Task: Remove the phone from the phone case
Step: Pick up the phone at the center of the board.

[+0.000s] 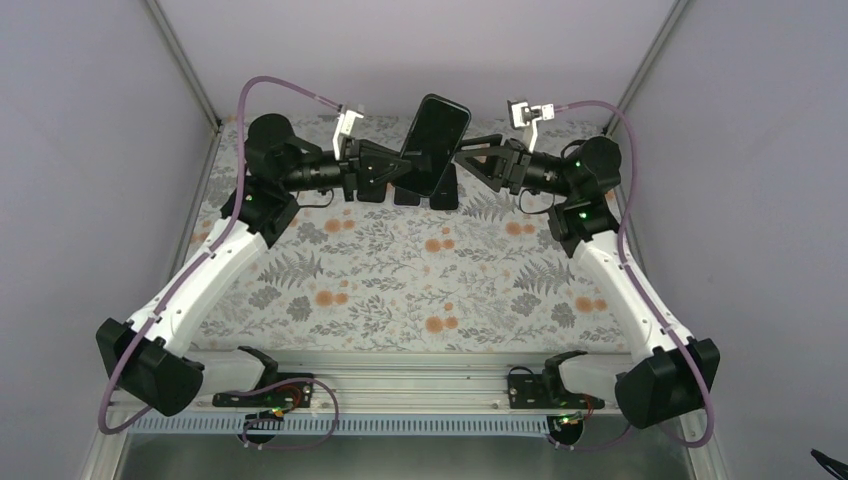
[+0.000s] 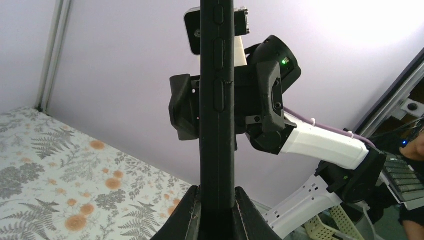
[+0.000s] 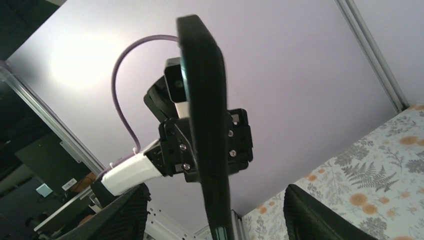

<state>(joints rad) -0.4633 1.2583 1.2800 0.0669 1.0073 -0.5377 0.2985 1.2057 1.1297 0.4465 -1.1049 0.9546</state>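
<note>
The black phone (image 1: 436,140), still inside its black phone case (image 2: 217,100), is held upright in the air over the back of the table. My left gripper (image 2: 217,212) is shut on the left edge of the cased phone, both pads pressed against its sides. My right gripper (image 3: 215,220) faces it from the other side, open. Its fingers (image 3: 125,215) straddle the cased phone (image 3: 207,125) with a wide gap on each side, touching nothing. In the top view the left gripper (image 1: 408,165) and right gripper (image 1: 462,158) meet at the phone.
A floral-patterned cloth (image 1: 400,280) covers the table below. Lilac walls with metal corner posts (image 1: 185,60) close in the back and both sides. The arm bases sit on a metal rail (image 1: 420,385) at the near edge.
</note>
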